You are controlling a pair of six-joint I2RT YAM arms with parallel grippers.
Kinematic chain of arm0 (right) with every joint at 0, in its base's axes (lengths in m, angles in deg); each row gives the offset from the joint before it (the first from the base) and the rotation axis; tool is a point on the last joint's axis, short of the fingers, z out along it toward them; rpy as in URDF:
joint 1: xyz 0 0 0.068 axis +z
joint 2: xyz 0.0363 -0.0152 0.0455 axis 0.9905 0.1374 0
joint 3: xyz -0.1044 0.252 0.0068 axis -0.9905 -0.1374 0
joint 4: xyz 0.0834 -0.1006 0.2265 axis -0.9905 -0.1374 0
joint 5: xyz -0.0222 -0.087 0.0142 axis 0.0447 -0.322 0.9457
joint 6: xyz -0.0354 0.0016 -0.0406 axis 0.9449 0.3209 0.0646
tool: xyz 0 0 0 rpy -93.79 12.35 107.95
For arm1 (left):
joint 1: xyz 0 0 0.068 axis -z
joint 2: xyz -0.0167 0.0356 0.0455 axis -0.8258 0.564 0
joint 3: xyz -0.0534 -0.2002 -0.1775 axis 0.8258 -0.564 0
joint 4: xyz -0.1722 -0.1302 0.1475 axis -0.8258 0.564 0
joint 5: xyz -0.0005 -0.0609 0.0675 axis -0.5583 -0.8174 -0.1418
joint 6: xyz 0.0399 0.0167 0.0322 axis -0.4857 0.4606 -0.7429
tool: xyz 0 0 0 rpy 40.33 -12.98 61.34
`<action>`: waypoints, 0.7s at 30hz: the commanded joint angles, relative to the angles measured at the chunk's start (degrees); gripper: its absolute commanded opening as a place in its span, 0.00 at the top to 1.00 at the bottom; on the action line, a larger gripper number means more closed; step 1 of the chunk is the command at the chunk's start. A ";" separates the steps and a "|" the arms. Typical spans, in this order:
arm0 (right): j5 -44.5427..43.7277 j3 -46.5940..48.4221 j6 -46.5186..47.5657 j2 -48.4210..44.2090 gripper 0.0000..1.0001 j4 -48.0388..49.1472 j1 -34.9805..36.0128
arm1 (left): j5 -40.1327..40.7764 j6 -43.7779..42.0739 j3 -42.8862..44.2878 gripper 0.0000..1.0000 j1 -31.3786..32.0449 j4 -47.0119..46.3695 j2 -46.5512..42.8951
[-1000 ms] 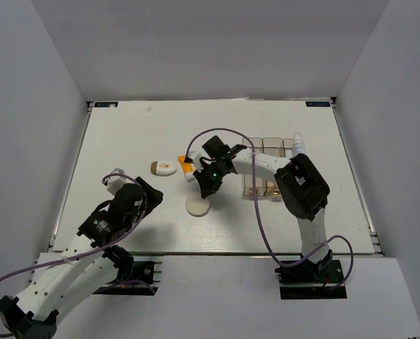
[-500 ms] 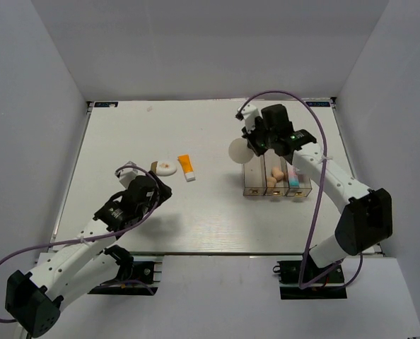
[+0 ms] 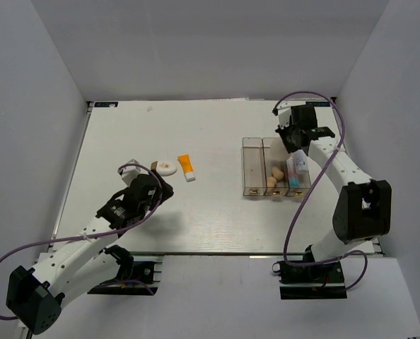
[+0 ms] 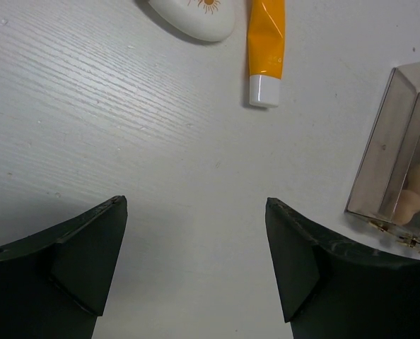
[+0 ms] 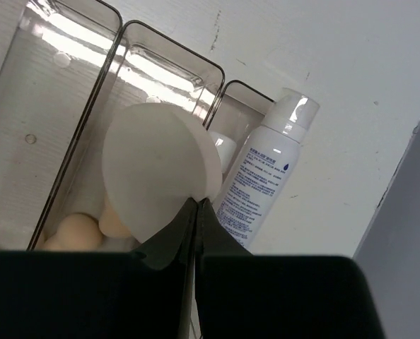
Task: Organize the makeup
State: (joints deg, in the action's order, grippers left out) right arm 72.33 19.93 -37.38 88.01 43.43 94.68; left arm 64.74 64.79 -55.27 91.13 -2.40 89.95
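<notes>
My right gripper (image 5: 199, 201) is shut on the edge of the round beige puff (image 5: 160, 176) and holds it over the far end of the clear organizer (image 3: 252, 167), above its middle compartment. Two peach sponges (image 3: 273, 176) lie in that compartment. The pink-white-blue bottle (image 3: 297, 164) lies in the right compartment and also shows in the right wrist view (image 5: 263, 183). The orange tube (image 3: 187, 167) and the oval compact (image 3: 165, 167) lie on the table. My left gripper (image 4: 196, 203) is open and empty, just short of the tube (image 4: 266, 49) and compact (image 4: 192, 14).
The organizer's left compartment (image 5: 40, 106) holds nothing. White walls enclose the table on the left, right and back. The organizer's near corner (image 4: 387, 162) shows at the right of the left wrist view.
My right gripper has carried the puff from the left of the organizer rightward to over its far end. My left gripper has shifted slightly toward the tube.
</notes>
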 commanded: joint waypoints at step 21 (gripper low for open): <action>5.67 8.39 -1.85 5.55 0.52 -3.62 -1.07 | -9.04 -16.00 18.11 0.19 -7.42 -9.67 30.06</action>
State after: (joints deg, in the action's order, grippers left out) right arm 76.31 25.66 -38.30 97.93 40.39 93.74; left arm 59.02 54.34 -42.96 85.19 -8.52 116.24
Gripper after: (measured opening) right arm 0.518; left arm 0.835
